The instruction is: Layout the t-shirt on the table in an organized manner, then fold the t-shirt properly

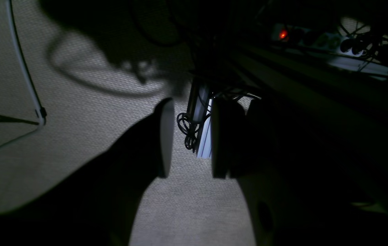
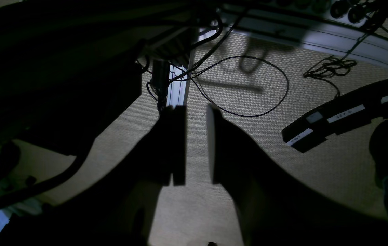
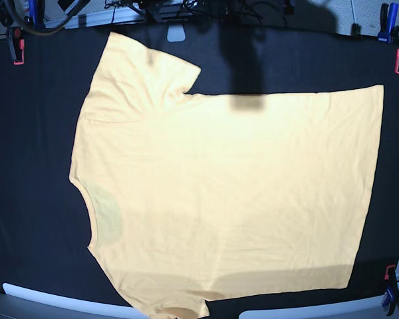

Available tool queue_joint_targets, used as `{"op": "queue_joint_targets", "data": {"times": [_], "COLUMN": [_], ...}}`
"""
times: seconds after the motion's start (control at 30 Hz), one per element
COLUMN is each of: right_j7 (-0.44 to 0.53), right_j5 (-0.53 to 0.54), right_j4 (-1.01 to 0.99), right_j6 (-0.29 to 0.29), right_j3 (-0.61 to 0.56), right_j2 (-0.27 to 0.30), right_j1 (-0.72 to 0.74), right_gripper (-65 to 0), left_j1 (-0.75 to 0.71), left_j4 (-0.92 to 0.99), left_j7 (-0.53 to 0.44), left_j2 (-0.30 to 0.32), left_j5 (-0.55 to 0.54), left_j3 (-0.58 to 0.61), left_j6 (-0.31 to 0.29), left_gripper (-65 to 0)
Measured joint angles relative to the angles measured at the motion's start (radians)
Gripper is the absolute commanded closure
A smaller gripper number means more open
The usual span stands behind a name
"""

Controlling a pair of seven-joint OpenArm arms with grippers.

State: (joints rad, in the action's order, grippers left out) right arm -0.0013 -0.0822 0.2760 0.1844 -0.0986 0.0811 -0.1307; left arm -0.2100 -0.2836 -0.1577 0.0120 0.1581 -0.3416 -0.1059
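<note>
The table [image 3: 40,159] bears the t-shirt [image 3: 233,193], spread flat with its neckline to the base view's left, well apart from both sets of jaws. The left gripper [image 1: 192,138] hangs released over woven flooring [image 1: 88,116], nothing between its fingers. The right gripper [image 2: 196,145] likewise stands parted and empty above a looped cable [image 2: 276,102].

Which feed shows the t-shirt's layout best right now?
The base view: the t-shirt lies spread flat on the black table, neckline on that view's left. Both wrist views show no shirt, only floor, cables and their own claws.
</note>
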Motion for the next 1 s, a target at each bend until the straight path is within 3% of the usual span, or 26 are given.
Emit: {"op": "queue_joint_targets", "data": {"times": [0.87,1.0], "right_j7": [0.039,0.034], "right_j5": [0.003,0.004], "right_j4": [0.001,0.062], "right_j6": [0.000,0.001], "right_j3": [0.000,0.000], "right_j2": [-0.001,0.008], "right_j1": [-0.003,-0.056], "right_gripper": [-10.1,-10.1], "left_j1": [0.002,-0.029], "left_j4": [-0.026,-0.090], "left_j7": [0.003,0.020], "left_j2": [0.000,-0.001], "left_j5": [0.000,-0.023], "left_j3": [0.000,0.000], "left_j6": [0.000,-0.003], "left_gripper": [-16.1,-16.1]}}
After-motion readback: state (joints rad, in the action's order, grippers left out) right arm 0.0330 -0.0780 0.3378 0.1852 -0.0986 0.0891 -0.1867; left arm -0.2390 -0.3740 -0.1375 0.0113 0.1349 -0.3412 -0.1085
